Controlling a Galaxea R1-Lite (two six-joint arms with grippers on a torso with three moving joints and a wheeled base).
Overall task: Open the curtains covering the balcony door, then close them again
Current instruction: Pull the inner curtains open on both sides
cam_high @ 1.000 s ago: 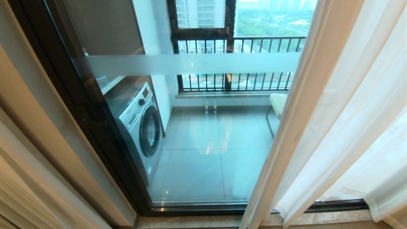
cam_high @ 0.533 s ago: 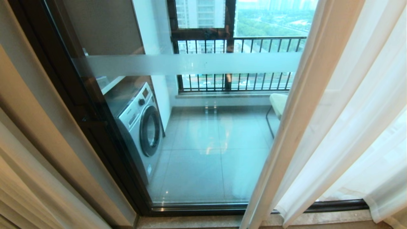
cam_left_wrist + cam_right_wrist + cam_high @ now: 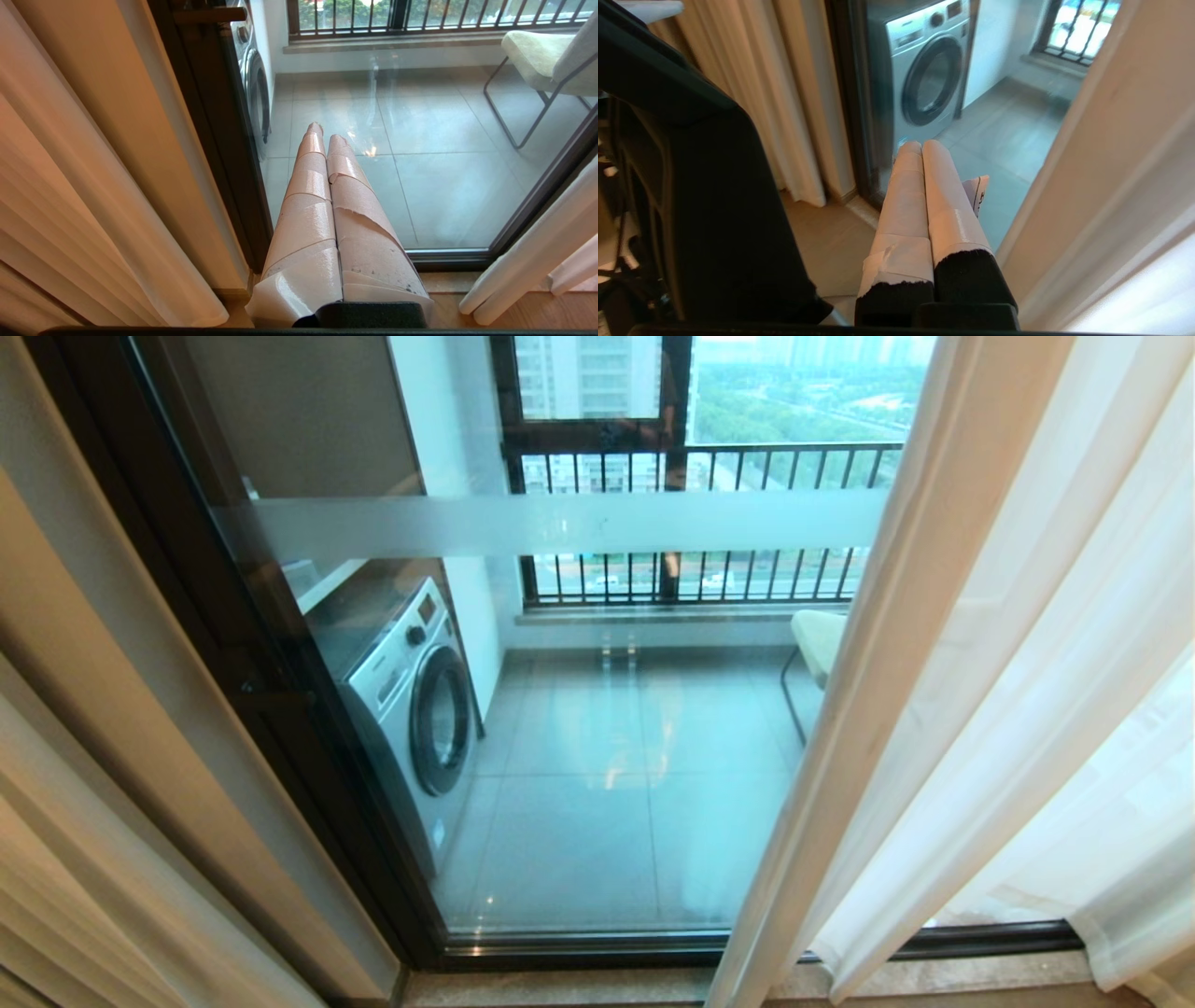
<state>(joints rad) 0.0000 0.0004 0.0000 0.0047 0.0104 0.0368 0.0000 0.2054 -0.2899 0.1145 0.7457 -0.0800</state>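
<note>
The sheer white curtains point(image 3: 1074, 709) hang gathered at the right of the head view, behind a cream drape edge point(image 3: 868, 709). The glass of the balcony door point(image 3: 607, 784) stands uncovered, with a frosted band point(image 3: 560, 523) across it and a dark frame point(image 3: 280, 709). Neither arm shows in the head view. My left gripper point(image 3: 325, 133) is shut and empty, low in front of the glass near the left frame. My right gripper point(image 3: 922, 145) is also shut on nothing and points at the glass, with the cream drape point(image 3: 1111, 163) and sheer fabric point(image 3: 1157, 289) close beside it.
Beige drapes point(image 3: 93, 821) hang at the left. Behind the glass are a washing machine point(image 3: 411, 700), a chair point(image 3: 817, 639) and a black railing point(image 3: 747, 457). A stone sill point(image 3: 579, 985) runs along the door's foot. My dark body point(image 3: 691, 186) fills one side of the right wrist view.
</note>
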